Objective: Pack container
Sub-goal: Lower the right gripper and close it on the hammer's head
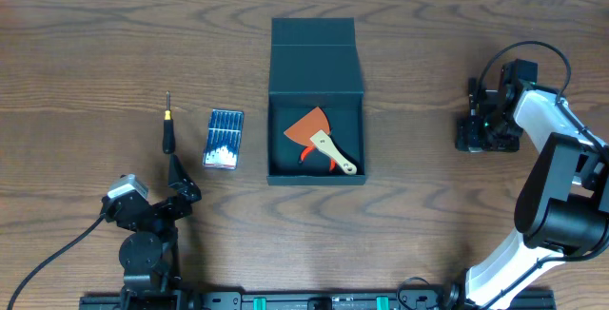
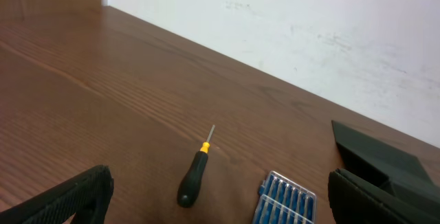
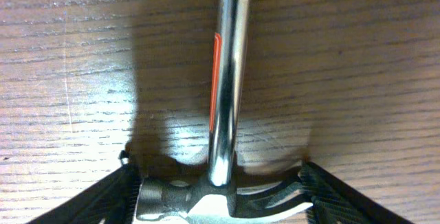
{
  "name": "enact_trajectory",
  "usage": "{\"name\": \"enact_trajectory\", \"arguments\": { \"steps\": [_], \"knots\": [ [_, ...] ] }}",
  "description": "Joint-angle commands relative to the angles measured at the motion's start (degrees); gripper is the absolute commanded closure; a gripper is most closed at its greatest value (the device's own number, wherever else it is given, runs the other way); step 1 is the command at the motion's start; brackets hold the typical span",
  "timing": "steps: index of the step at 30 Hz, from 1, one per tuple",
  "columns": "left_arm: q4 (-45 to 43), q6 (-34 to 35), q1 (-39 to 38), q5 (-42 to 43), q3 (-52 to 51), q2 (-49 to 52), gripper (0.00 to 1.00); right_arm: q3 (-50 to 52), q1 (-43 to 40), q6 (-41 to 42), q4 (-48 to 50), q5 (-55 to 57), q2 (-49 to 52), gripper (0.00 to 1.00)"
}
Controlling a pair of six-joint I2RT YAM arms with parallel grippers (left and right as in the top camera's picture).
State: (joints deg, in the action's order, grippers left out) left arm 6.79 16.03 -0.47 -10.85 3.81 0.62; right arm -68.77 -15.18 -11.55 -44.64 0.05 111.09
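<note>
The container, flap lying open, is holding an orange scraper; left of the container a blue case of bits and a screwdriver are lying, our left gripper hanging released there. Well right of the container we are bracketing the head of a hammer with the right gripper, though we cannot tell whether it is pinching. We are judging the hammer pick-up the step in hand: next, a firm clamp, a lift, a carry leftward over the container.
</note>
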Motion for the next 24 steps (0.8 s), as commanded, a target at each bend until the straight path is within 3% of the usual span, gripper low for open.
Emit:
{"name": "enact_trajectory", "arguments": {
  "steps": [1,5,9,14,24],
  "knots": [
    [0.39,-1.01,0.09,-0.13,-1.70,-0.39,0.01,2.10,0.11,-0.76,-0.52,3.13,2.32,0.32],
    [0.39,-1.01,0.09,-0.13,-1.70,-0.39,0.02,2.08,0.11,-0.70,-0.83,2.86,2.32,0.53],
    [0.39,-1.01,0.09,-0.13,-1.70,-0.39,0.01,2.01,0.13,-0.04,-0.98,2.86,2.27,0.64],
    [0.39,-1.01,0.09,-0.13,-1.70,-0.39,0.02,0.83,0.20,0.81,-1.57,2.62,1.70,0.71],
    [0.39,-1.01,0.09,-0.13,-1.70,-0.39,0.01,-5.53,0.26,0.79,-5.88,2.25,0.11,0.72]
  ]
}}
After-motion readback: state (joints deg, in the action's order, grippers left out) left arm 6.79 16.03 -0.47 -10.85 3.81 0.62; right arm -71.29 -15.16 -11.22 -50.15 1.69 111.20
